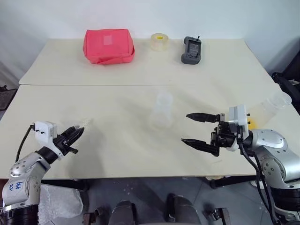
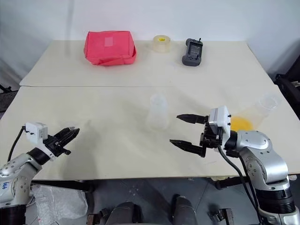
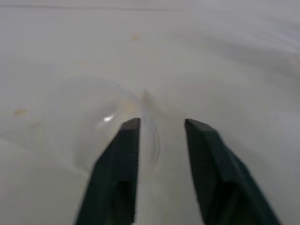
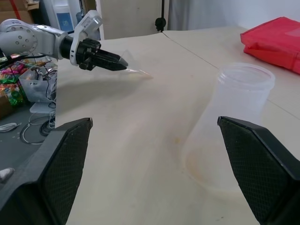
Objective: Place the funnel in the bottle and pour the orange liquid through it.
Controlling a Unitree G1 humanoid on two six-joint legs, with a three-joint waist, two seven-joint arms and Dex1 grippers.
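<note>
From head height, the two eye views looked forward and down across the pale table [image 1: 117, 154], taking in the far red pouch [image 1: 108, 46], tape roll [image 1: 160, 41] and black handheld device [image 1: 191, 50]; they shared nearly the whole scene (the right eye's framing sat slightly offset). The left wrist view hovered very near the tabletop, facing along its own fingers [image 3: 119, 168] at the clear funnel [image 3: 93, 124]. The right wrist view faced sideways across the table, catching the flask [image 4: 229, 126] close and the left gripper [image 4: 105, 61] farther off.

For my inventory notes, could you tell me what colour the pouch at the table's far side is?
The pouch is red, clearest in the left eye view.
</note>
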